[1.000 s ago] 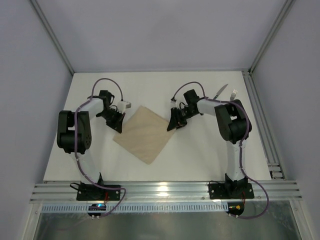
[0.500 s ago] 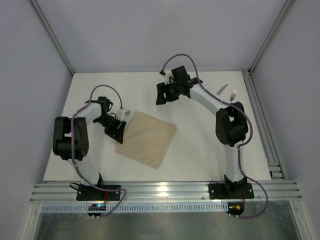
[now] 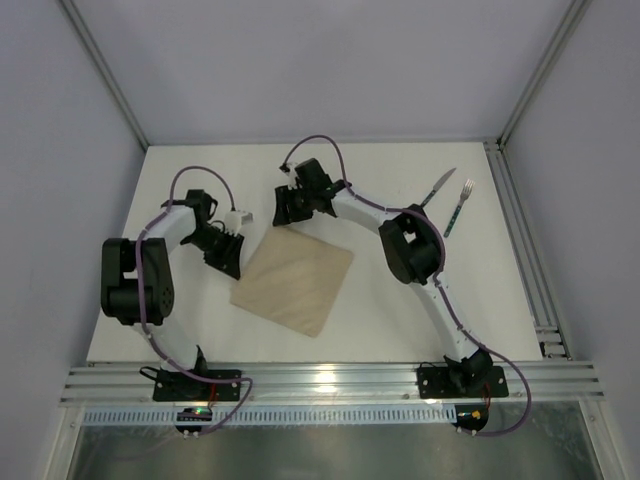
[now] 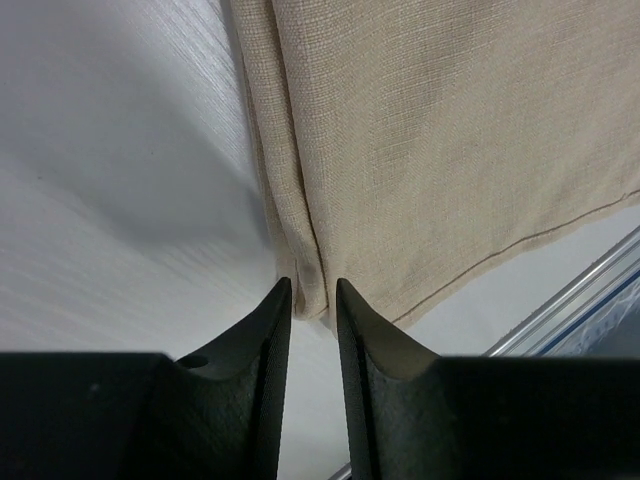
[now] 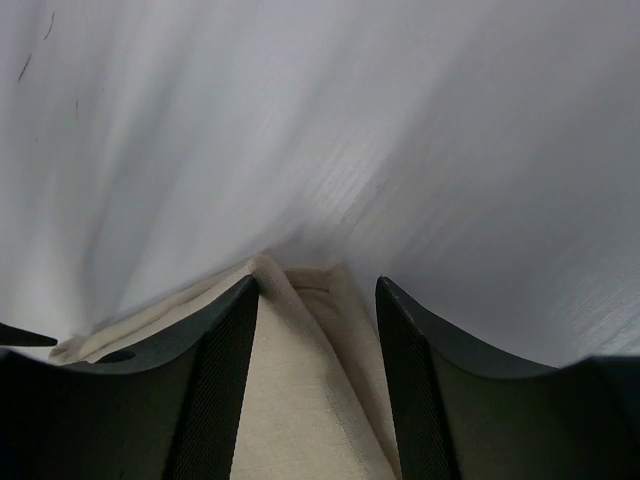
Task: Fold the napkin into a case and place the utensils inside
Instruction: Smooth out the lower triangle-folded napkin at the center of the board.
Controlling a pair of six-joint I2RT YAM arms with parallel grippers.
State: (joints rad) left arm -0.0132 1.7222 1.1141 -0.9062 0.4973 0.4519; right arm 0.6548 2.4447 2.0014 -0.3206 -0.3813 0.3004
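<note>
The beige napkin (image 3: pixel 295 280) lies flat mid-table as a tilted, layered square. My left gripper (image 3: pixel 235 264) is at its left edge. In the left wrist view its jaws (image 4: pixel 314 285) stand slightly apart, with the napkin's (image 4: pixel 450 150) corner just past the tips and bare table showing between them. My right gripper (image 3: pixel 284 212) reaches across to the far corner. It is open (image 5: pixel 317 282), its jaws straddling the doubled corner of the napkin (image 5: pixel 300 400) without pinching it. The knife (image 3: pixel 437 186) and fork (image 3: pixel 460 205), with dark teal handles, lie at the far right.
A metal rail (image 3: pixel 330 380) runs along the near table edge, with both arm bases bolted on it. Another rail (image 3: pixel 520 240) borders the right side. Grey walls close in the back and both sides.
The left gripper went from shut to slightly open, and the right one opened wider. The right arm swung from the napkin's right corner up and leftward to its far corner. The napkin turned slightly. The left gripper stayed by the left edge.
</note>
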